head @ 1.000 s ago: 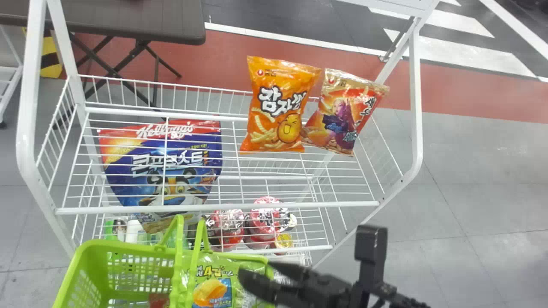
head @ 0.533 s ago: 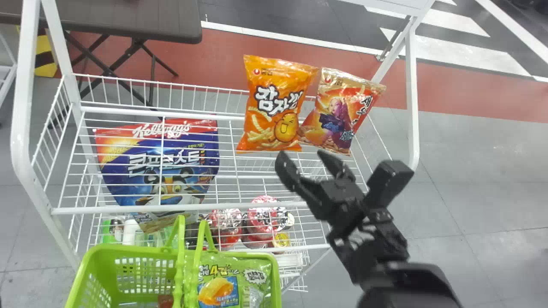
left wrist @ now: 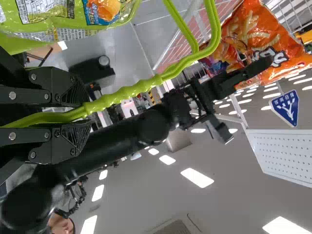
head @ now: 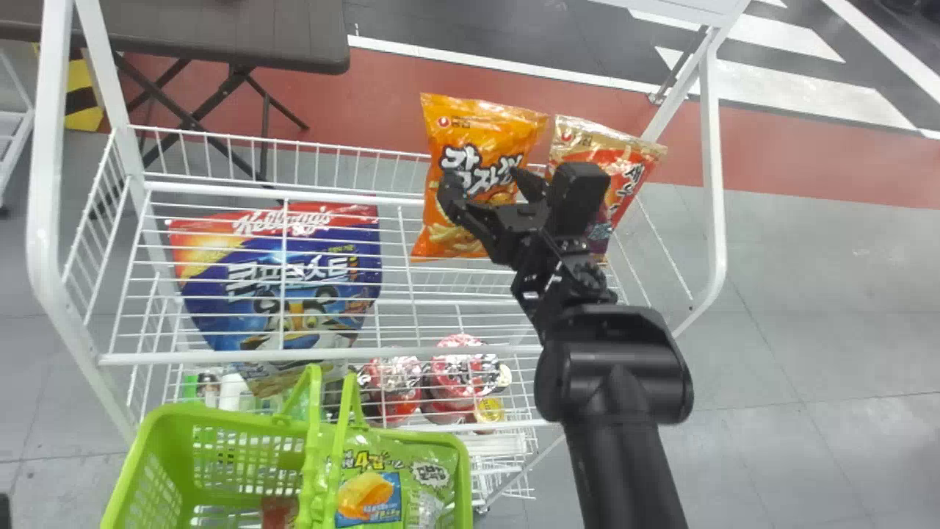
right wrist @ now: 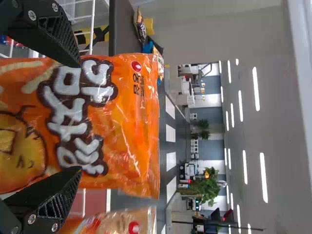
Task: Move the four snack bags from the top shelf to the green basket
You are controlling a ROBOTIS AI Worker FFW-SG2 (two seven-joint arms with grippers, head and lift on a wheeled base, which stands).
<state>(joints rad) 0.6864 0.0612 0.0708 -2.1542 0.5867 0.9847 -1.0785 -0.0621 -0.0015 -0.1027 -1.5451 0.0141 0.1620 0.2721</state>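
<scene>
My right gripper (head: 483, 178) stands open in front of the upright orange snack bag (head: 474, 121) on the top shelf. In the right wrist view, the orange bag (right wrist: 126, 112) spans the space between the fingers of the right gripper (right wrist: 79, 117). Right beside it leans a red-and-gold snack bag (head: 620, 173), partly covered by the right arm. The green basket (head: 147, 448) is at lower left, holding a green snack bag (head: 382, 481) and a reddish item (head: 277, 510). In the left wrist view, my left gripper (left wrist: 87, 112) is shut on the basket handle (left wrist: 141, 87).
A large blue cereal bag (head: 294, 272) lies at the left of the white wire rack (head: 367, 358). Red cups (head: 459, 375) and other goods stand on the lower level. Behind the rack is a dark folding table (head: 220, 37). White posts rise at both sides.
From low beside the basket, my right gripper has risen and moved forward to the orange bag. Both shelf snack bags keep their places; the basket has shifted only slightly.
</scene>
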